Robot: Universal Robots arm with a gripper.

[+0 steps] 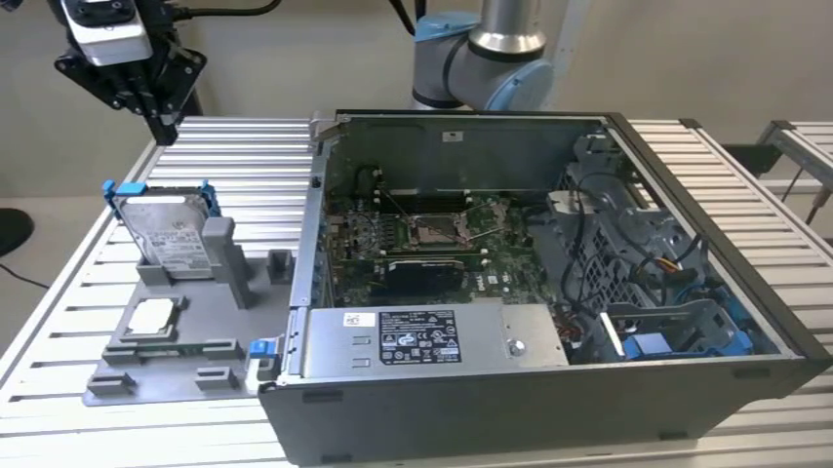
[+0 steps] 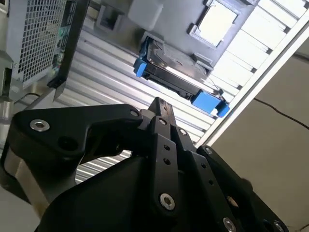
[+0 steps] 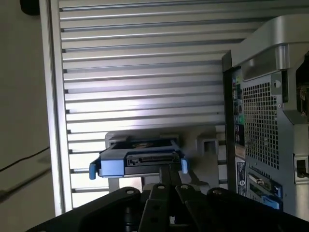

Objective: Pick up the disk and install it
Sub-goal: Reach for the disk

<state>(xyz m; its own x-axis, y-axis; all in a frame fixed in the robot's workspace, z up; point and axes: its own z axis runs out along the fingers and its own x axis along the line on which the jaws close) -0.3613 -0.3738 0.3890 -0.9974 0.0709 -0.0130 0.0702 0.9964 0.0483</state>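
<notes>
Disk (image 1: 170, 226) stood upright beside the open computer case (image 1: 456, 409)
Silver-grey, white-labelled and framed in blue plastic, it sat on edge in a grey holder (image 1: 224, 258) on the table (image 1: 248, 146), at the exterior view's left of the case. Beyond it the gripper (image 1: 162, 125) hung clenched and empty, well apart.
</notes>
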